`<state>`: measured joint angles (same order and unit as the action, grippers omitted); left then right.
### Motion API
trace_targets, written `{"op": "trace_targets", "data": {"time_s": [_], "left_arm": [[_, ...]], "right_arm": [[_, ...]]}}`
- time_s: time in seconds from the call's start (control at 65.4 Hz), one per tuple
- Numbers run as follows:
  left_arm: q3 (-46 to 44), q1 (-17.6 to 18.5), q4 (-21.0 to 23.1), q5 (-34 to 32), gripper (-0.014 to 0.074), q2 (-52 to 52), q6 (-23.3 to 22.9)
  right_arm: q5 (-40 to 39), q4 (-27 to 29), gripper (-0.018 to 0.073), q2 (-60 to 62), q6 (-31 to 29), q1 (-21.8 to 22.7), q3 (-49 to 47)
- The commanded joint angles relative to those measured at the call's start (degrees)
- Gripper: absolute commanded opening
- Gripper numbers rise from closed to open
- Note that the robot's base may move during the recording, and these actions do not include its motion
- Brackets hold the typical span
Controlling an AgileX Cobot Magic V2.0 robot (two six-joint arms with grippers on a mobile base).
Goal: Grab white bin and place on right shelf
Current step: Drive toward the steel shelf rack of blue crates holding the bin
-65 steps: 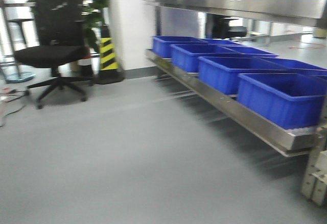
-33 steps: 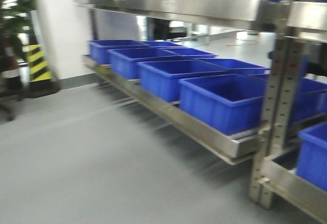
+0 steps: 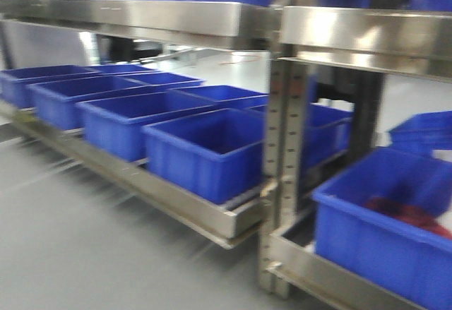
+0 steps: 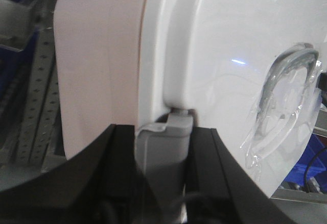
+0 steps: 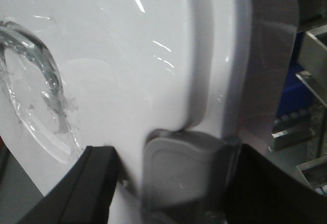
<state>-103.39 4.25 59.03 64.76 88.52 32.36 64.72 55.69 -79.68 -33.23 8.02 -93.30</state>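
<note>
The white bin [image 4: 225, 55] fills both wrist views, with a white lid, a recessed handle under clear film, and a pinkish body [image 4: 97, 66]. My left gripper [image 4: 163, 132] is shut on the grey latch [image 4: 164, 150] at one end of the bin. My right gripper [image 5: 176, 155] is shut round the grey latch [image 5: 181, 175] at the bin's [image 5: 117, 66] other end. The right shelf [image 3: 360, 31], with a shiny steel rail and perforated uprights [image 3: 282, 169], stands at the right of the front view. The bin and both grippers are out of the front view.
Several blue open bins [image 3: 205, 147] line the low steel shelf [image 3: 176, 204] on the left. Another blue bin [image 3: 381, 232] holding something red sits on the right rack's low level. More blue bins fill the top level. Grey floor [image 3: 78, 246] lies at the lower left.
The front view has swung right: the black chair and the striped cone have left the frame, and the rack's uprights and right section have come in. Motion blur remains.
</note>
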Motion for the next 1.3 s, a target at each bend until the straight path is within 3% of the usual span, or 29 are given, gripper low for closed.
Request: {"op": "trace_targets", "data": {"time_s": [0.0, 1.284], "left_arm": [[-1.26, 4.05, 10.26, 10.18, -0.0126, -2.24, 1.63], [-1.26, 4.05, 10.28, 10.06, -0.0126, -2.24, 1.63]], "right_arm": [[9.05, 19.22, 0.0072, 2.95, -1.61, -3.42, -2.30], [9.05, 19.22, 0.0072, 2.95, -1.61, -3.42, -2.30]]}}
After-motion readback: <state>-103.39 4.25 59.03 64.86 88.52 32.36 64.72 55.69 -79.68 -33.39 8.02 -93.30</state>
